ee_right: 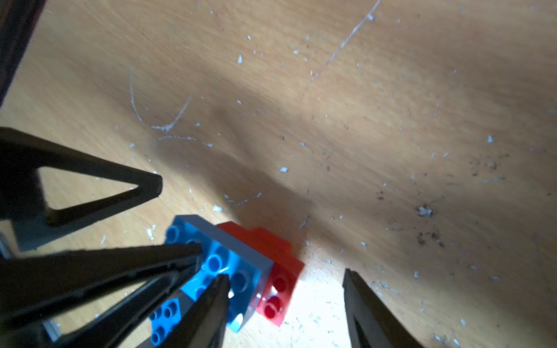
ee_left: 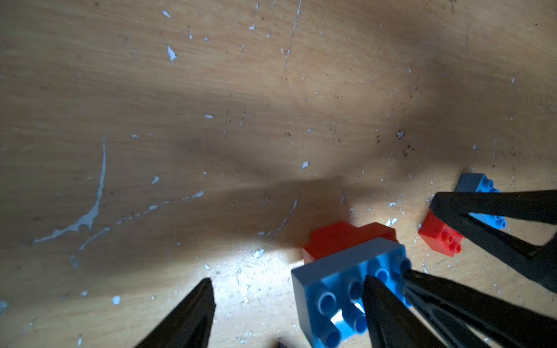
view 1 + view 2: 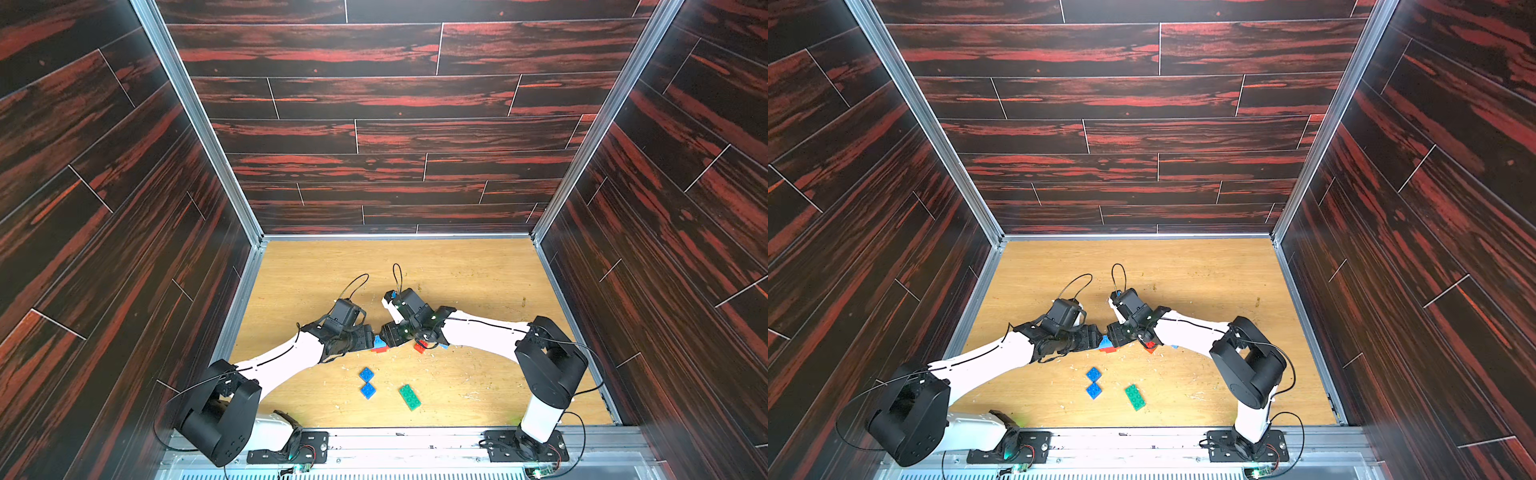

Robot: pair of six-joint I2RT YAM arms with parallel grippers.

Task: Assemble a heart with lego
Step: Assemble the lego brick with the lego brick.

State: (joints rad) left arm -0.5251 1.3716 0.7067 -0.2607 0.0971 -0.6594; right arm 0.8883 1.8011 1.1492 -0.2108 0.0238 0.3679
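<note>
The heart is a small cluster (image 3: 379,345) (image 3: 1106,345) at mid-table: a long light blue brick (image 2: 346,257) (image 1: 223,250) joined onto red-orange bricks (image 2: 343,236) (image 1: 280,286). Both grippers meet over it, tip to tip. My left gripper (image 2: 289,280) (image 3: 371,338) is open, one finger lying over the blue brick's studs and the other well away from it. My right gripper (image 1: 285,273) (image 3: 387,336) is open too, with the cluster between its fingers and a gap beside the red end. Loose lego lies nearby: a red-orange brick (image 3: 420,347) (image 2: 440,238) and a light blue one (image 2: 479,185).
Two square dark blue bricks (image 3: 366,374) (image 3: 368,391) and a long green brick (image 3: 409,397) lie on the wooden table (image 3: 478,282), nearer the front edge. Dark panelled walls enclose the table on three sides. The arm bases stand at the front rail.
</note>
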